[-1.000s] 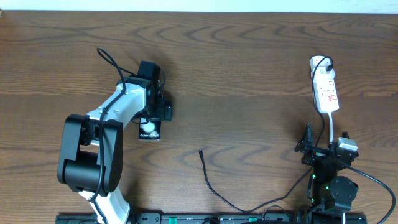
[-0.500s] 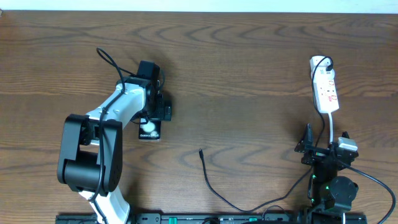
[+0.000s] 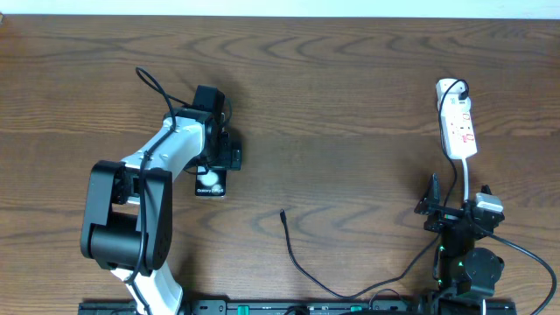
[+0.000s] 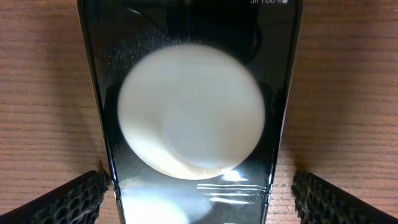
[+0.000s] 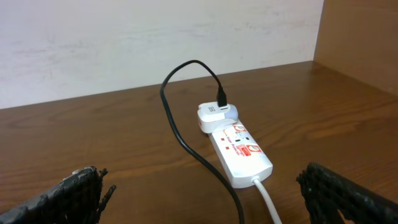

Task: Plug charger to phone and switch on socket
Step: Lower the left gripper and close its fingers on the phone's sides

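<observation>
The black phone (image 3: 210,183) lies flat on the table, with a white circle and small lettering on its face. It fills the left wrist view (image 4: 193,112). My left gripper (image 3: 213,168) is lowered over it, open, with a finger on each long side (image 4: 199,200). The left finger is at the phone's edge and the right finger stands a little off it. The charger's black plug tip (image 3: 283,213) lies loose at mid-table, and its cable curves toward the front. The white socket strip (image 3: 457,124) lies at the far right (image 5: 241,153). My right gripper (image 3: 455,203) is open and empty in front of it (image 5: 205,190).
A white adapter (image 5: 214,115) with the black cable plugged in sits at the strip's far end. The strip's white cord (image 3: 467,175) runs toward the right arm's base. Robot-base cables lie along the front edge (image 3: 289,306). A pale wall stands behind the table (image 5: 155,37).
</observation>
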Robot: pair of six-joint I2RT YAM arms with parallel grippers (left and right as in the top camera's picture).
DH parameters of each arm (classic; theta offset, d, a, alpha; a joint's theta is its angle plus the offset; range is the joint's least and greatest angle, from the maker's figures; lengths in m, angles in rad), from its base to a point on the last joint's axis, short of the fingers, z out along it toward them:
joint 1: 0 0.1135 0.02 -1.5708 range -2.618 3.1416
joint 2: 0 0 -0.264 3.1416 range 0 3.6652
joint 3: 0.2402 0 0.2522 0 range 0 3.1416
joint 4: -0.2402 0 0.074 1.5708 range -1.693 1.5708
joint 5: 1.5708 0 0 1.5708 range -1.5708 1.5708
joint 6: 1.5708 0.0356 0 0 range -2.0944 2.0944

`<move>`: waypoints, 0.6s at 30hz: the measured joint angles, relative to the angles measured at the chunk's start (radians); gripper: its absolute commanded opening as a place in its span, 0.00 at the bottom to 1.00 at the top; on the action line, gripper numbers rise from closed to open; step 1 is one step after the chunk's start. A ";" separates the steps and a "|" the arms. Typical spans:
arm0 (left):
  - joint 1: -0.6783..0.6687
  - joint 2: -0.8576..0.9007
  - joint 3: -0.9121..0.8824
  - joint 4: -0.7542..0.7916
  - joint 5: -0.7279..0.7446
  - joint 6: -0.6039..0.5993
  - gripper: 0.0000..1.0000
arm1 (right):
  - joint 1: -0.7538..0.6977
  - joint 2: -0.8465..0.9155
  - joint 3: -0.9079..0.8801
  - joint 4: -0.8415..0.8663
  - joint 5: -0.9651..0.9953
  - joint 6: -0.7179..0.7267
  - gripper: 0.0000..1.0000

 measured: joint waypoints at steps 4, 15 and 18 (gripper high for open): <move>0.000 0.000 0.000 0.000 0.000 0.000 0.98 | 0.000 0.000 0.000 0.000 0.000 0.000 0.99; 0.001 0.000 0.000 0.000 0.000 0.000 0.97 | 0.000 0.000 0.000 0.000 0.000 0.000 0.99; 0.001 0.000 0.000 0.000 0.004 0.000 0.93 | 0.000 0.000 0.000 0.000 0.000 0.000 0.99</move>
